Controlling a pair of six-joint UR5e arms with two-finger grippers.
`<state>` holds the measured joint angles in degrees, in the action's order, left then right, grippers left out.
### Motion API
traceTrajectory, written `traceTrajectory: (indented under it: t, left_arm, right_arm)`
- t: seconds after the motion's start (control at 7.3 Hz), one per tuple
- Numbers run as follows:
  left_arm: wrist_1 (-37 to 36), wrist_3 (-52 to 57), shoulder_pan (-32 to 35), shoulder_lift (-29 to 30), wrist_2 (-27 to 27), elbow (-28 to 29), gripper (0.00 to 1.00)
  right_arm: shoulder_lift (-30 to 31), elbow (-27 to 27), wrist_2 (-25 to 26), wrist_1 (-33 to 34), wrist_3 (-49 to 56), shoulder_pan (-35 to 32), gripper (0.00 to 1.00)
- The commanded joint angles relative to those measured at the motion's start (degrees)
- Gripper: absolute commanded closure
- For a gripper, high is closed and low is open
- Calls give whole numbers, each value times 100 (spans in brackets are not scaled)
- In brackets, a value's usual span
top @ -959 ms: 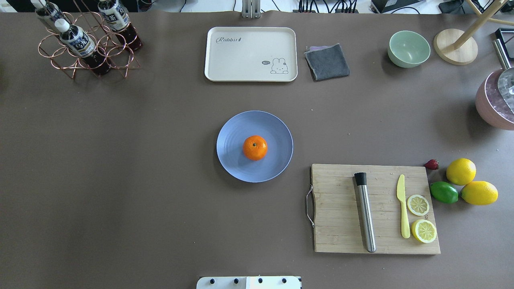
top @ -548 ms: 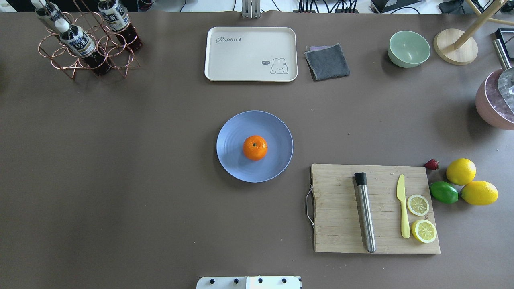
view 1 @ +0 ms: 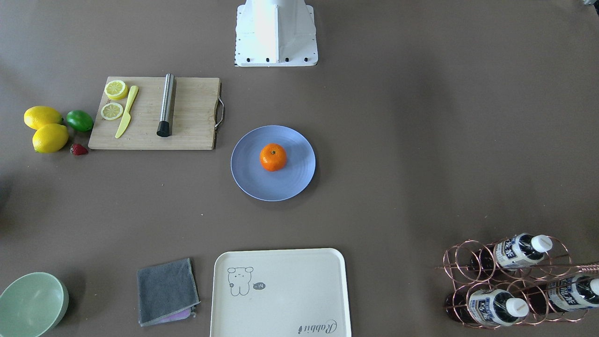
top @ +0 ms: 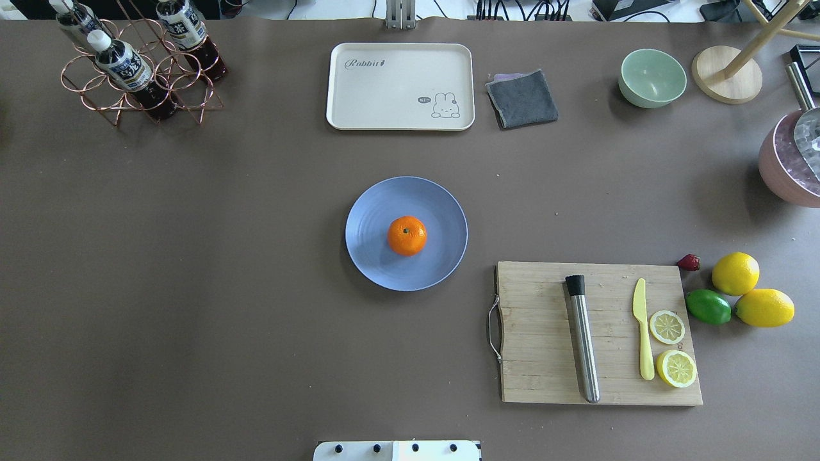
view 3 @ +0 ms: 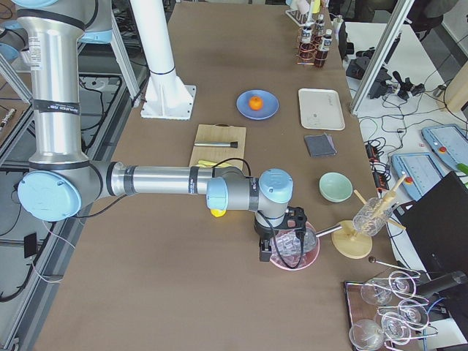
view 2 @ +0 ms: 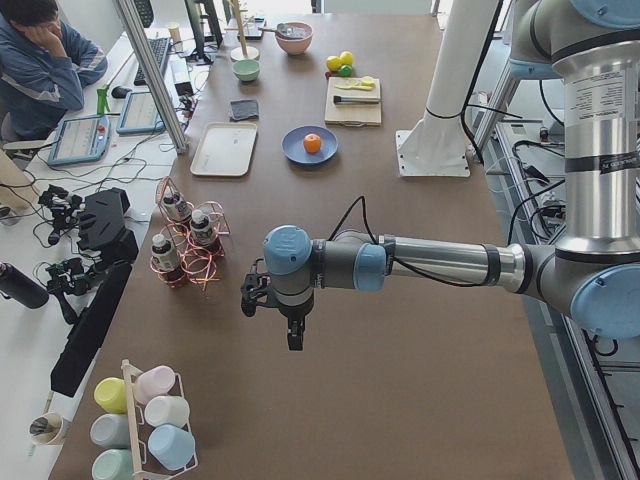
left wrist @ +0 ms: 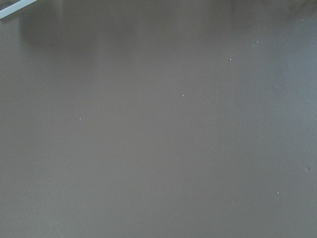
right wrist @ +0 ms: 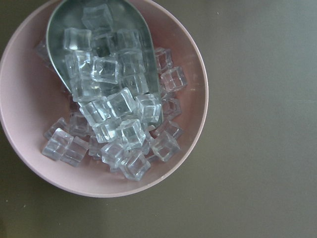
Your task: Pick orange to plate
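The orange (top: 407,235) sits stem up at the middle of the light-blue plate (top: 378,205), in the table's centre. It also shows on the plate (view 1: 252,180) as the orange (view 1: 273,157) in the front-facing view. Neither gripper appears in the overhead or front-facing views. My left gripper (view 2: 293,338) hangs over bare table far from the plate, near the table's left end. My right gripper (view 3: 265,252) hovers over a pink bowl at the right end. I cannot tell whether either one is open or shut.
A cutting board (top: 544,333) with a metal rod (top: 582,339), yellow knife and lemon slices lies right of the plate. Lemons (top: 735,273) and a lime (top: 708,307) lie beside it. Cream tray (top: 400,86), grey cloth, green bowl (top: 652,77), bottle rack (top: 138,64). The pink bowl (right wrist: 29,129) holds ice cubes.
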<state>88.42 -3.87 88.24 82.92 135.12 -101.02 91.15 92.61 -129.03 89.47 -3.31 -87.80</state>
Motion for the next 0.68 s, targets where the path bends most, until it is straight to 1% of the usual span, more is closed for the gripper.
traceTrajectory:
  t: [0.0,0.55]
  left_arm:
    - [0,0,0,-4,6,4,2]
    - [0,-9,0,5,41,4,2]
  right_arm:
    - [17,47,-25,0,6,0,0]
    - [17,38,-25,0,-3,0,0]
